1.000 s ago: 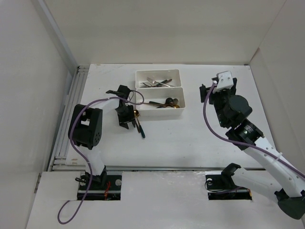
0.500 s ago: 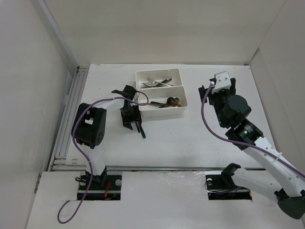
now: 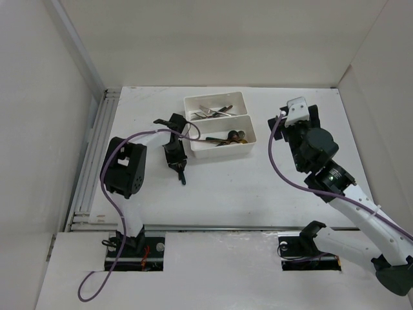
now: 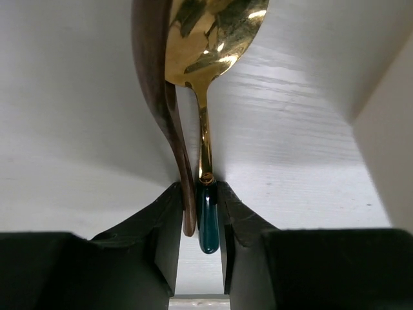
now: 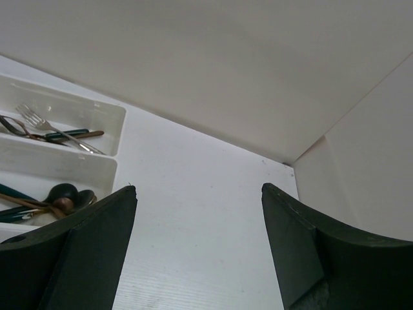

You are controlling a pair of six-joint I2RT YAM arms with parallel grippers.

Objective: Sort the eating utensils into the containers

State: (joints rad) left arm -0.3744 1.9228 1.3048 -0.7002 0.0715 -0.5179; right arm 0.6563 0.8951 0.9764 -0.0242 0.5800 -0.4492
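The left gripper (image 4: 201,213) is pinching a gold spoon (image 4: 216,29) by its dark green handle, together with a brown utensil (image 4: 157,84); the right gripper (image 5: 199,252) is hanging wide open, holding nothing, near the trays (image 5: 111,169)

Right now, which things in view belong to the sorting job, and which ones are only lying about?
Job: gold spoon and brown utensil, clamped in left gripper; far tray with forks; near tray with spoons.
Lying about: purple cable; side rail.
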